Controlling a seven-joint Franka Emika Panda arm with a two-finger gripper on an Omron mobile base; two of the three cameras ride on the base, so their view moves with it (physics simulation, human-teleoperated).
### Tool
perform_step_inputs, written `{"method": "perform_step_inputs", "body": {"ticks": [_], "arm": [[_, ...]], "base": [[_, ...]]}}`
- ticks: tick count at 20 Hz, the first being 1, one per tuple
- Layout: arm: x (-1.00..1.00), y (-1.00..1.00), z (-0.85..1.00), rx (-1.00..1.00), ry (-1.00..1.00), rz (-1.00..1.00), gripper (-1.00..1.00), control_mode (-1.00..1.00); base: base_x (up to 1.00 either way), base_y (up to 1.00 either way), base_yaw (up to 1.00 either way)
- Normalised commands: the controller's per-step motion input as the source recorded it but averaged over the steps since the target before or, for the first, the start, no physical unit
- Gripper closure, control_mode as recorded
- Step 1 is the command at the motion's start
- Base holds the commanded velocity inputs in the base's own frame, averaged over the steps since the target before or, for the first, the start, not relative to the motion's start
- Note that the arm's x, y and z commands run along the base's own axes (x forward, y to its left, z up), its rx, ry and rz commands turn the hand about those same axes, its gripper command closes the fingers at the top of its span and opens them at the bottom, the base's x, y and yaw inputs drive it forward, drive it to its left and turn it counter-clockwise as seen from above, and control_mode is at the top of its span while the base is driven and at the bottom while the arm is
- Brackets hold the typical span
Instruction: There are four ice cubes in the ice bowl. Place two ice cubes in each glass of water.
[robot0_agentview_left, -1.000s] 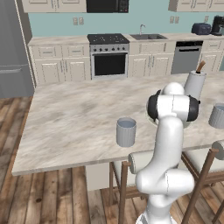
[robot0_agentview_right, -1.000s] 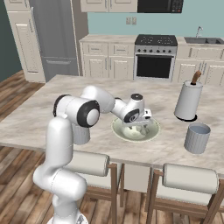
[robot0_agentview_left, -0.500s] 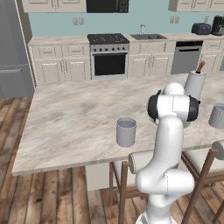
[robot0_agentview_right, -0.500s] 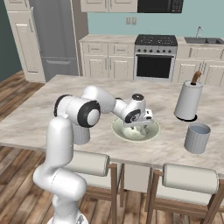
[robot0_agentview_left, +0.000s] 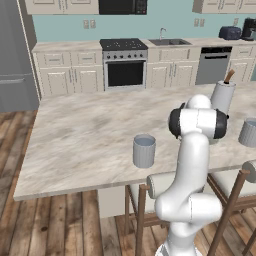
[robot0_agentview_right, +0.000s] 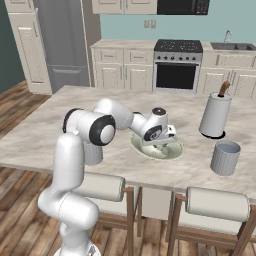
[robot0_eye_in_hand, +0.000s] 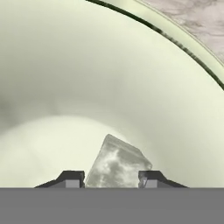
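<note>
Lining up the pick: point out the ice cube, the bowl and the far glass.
ice cube (robot0_eye_in_hand: 117, 164), hand view, its top face between the fingertips
bowl (robot0_agentview_right: 172, 152), right base view, its near right rim
far glass (robot0_agentview_right: 225, 158), right base view, its side wall

Pale green-white ice bowl (robot0_eye_in_hand: 109, 65), cloudy grey-white ice cube (robot0_eye_in_hand: 117, 164), dark fingertips (robot0_eye_in_hand: 72, 178), grey-blue ribbed glasses (robot0_agentview_left: 144, 150) with light blue tops, beige marbled worktop (robot0_agentview_left: 85, 135).
</note>
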Motion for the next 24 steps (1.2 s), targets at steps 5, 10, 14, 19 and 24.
{"method": "perform_step_inputs", "body": {"ticks": [5, 10, 14, 19, 24], "arm": [[0.0, -0.08, 0.0, 0.0, -0.02, 0.0, 1.0, -1.0], [-0.29, -0.01, 0.17, 0.05, -0.07, 0.0, 1.0, -1.0], [-0.58, 0.06, 0.31, 0.1, -0.02, 0.0, 1.0, -1.0], [-0.6, 0.23, 0.32, 0.09, 0.0, 0.0, 1.0, -1.0], [-0.31, 0.35, 0.4, 0.04, 0.0, 0.0, 1.0, -1.0]], "base": [[0.0, 0.0, 0.0], [0.0, 0.0, 0.0], [0.0, 0.0, 0.0], [0.0, 0.0, 0.0], [0.0, 0.0, 0.0]]}}
